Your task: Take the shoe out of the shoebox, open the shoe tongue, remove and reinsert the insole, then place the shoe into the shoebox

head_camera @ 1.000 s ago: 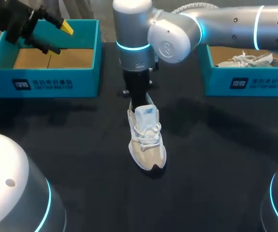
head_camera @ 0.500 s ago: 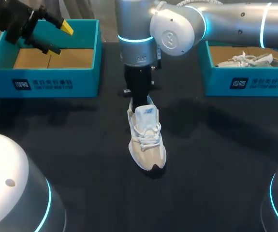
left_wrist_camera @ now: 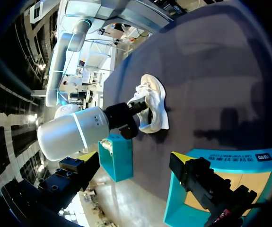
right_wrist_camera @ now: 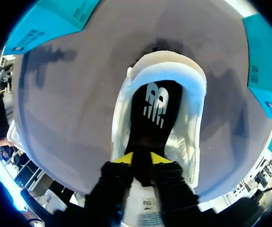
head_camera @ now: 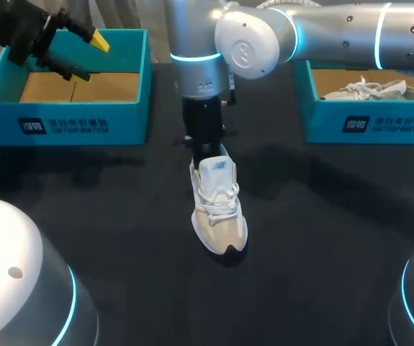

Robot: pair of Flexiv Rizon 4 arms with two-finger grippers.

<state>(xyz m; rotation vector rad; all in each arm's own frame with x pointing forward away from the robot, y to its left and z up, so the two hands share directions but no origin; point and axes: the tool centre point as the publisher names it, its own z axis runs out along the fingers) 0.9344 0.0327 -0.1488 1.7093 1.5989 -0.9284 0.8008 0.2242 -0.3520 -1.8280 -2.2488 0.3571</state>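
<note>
Right in the middle of the table (head_camera: 322,238) lay the shoe (head_camera: 219,209), on its sole, toe toward the near edge and heel toward the far side. And the right gripper (right_wrist_camera: 142,161) was straight down over its opening! From the wrist view its two yellow tips were pinched from both sides on the black insole (right_wrist_camera: 152,113), which ran ahead of the fingers into the heel cup, along the shoe's own length. So my guess was that whichever way the insole went next, out or back in, the pull had to follow that heel-to-toe line.

The left gripper (head_camera: 88,58) hung well apart, above the left shoebox (head_camera: 63,122), fingers spread and holding nothing. The right arm was plainly the nearer one, so this step looked like its job.
</note>
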